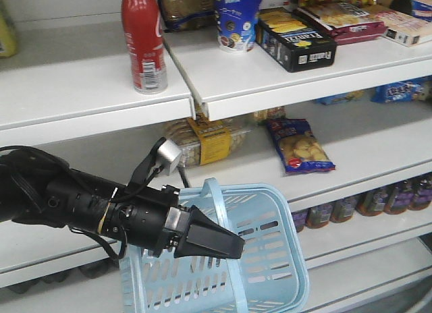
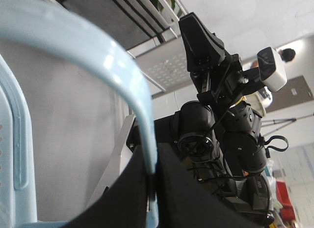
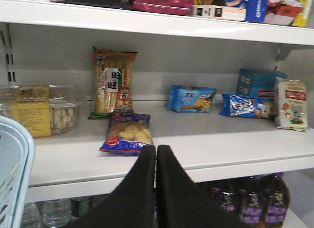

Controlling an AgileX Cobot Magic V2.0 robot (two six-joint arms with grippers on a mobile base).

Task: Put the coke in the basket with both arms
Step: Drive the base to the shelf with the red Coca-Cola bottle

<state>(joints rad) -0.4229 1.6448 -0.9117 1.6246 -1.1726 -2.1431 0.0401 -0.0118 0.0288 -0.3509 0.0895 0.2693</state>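
The coke [image 1: 144,40] stands upright at the left of the top shelf, a red bottle with white script. Below it, my left gripper [image 1: 226,244] holds up the light-blue basket [image 1: 270,276], shut on the hoop handle [image 2: 147,139], which runs between the black fingers [image 2: 181,193]. My right gripper [image 3: 156,150] is shut with nothing between its tips. It faces the middle shelf, and the basket rim [image 3: 22,159] lies at its left. The right arm's tapered gripper [image 2: 198,39] also shows in the left wrist view. The coke is out of both wrist views.
The shelf edge [image 1: 283,83] juts out above the basket. A snack bag [image 1: 300,148] and a clear tub [image 1: 209,141] lie on the middle shelf. On the top shelf are a cup [image 1: 236,19] and a black box [image 1: 297,43]. Dark bottles [image 1: 378,200] fill the lower shelf.
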